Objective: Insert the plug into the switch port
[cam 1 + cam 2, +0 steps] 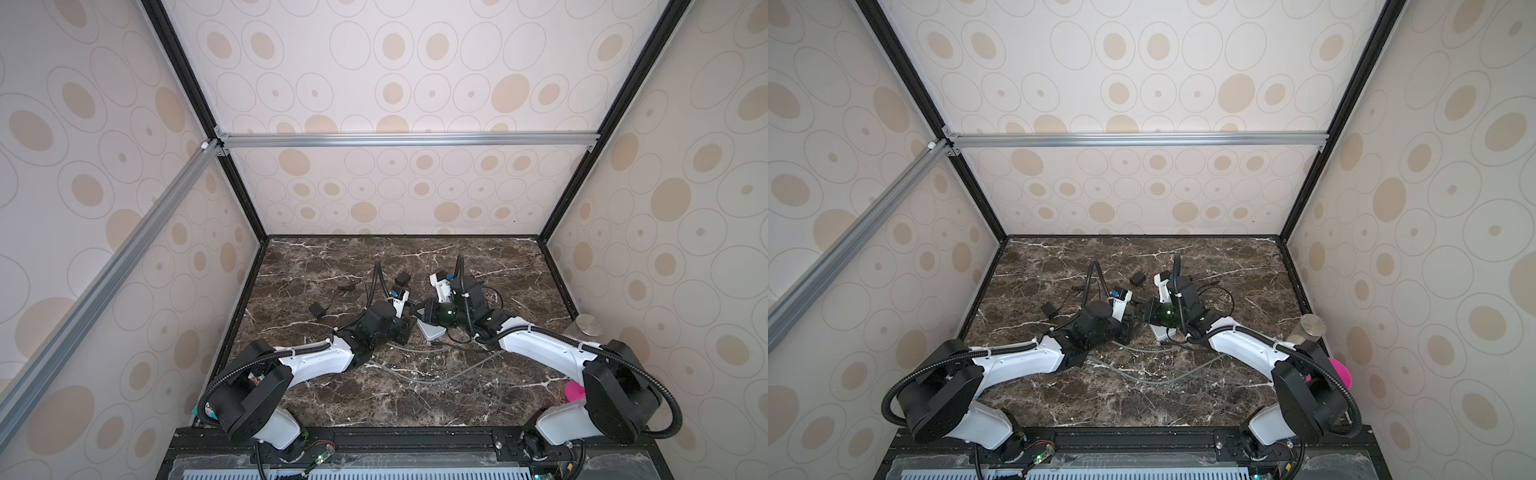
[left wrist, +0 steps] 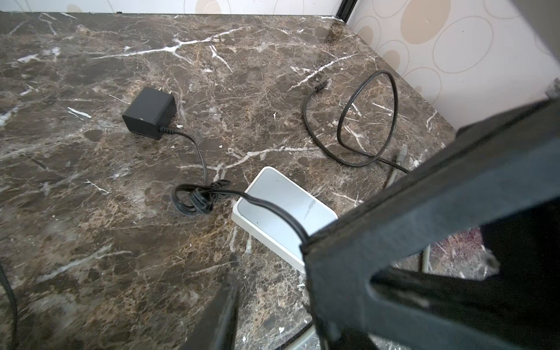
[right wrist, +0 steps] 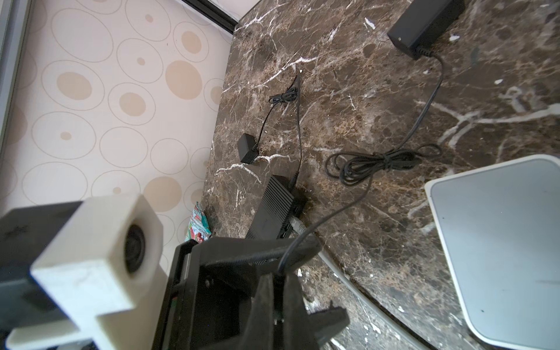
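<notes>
Left hand (image 1: pixel 409 327) low over the table (image 1: pixel 374 409), fingers apart around the right hand's tip, nothing visibly clamped; black switch (image 3: pixel 272 206) just beside it, a grey cable in one port; right hand (image 3: pixel 282 271) pressed together on the thin black plug cord (image 2: pixel 274 209), plug end hidden in the grip; cord runs from that hand's tip across the white switch (image 2: pixel 285 194) lying just under it, through a knotted coil (image 2: pixel 194 200), to the black adapter (image 2: pixel 150 113) well beyond the hand.
</notes>
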You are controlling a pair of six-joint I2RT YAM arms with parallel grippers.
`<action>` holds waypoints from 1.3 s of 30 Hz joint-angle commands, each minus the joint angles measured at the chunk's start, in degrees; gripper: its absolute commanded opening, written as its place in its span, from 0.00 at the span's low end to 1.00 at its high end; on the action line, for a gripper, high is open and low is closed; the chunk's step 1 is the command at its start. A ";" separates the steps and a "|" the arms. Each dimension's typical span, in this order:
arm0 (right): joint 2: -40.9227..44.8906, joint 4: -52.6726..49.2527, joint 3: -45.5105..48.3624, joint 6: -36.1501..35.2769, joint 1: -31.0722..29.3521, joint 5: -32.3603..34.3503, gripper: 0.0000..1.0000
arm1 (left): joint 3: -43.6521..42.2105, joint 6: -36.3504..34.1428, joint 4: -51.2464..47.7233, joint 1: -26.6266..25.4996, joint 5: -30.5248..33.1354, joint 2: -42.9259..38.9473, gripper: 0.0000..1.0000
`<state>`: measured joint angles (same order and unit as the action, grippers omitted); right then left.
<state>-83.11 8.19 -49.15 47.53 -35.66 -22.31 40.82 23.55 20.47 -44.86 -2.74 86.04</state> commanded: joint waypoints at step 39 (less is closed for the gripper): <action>9.74 -24.20 -7.11 -32.44 2.22 10.79 0.51 | 6.98 -15.20 -16.72 10.26 -26.65 -5.32 0.00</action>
<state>-76.05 -8.67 -53.63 28.05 -33.34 -16.21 43.75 13.19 11.51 -34.70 -21.56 79.77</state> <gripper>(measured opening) 0.509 0.048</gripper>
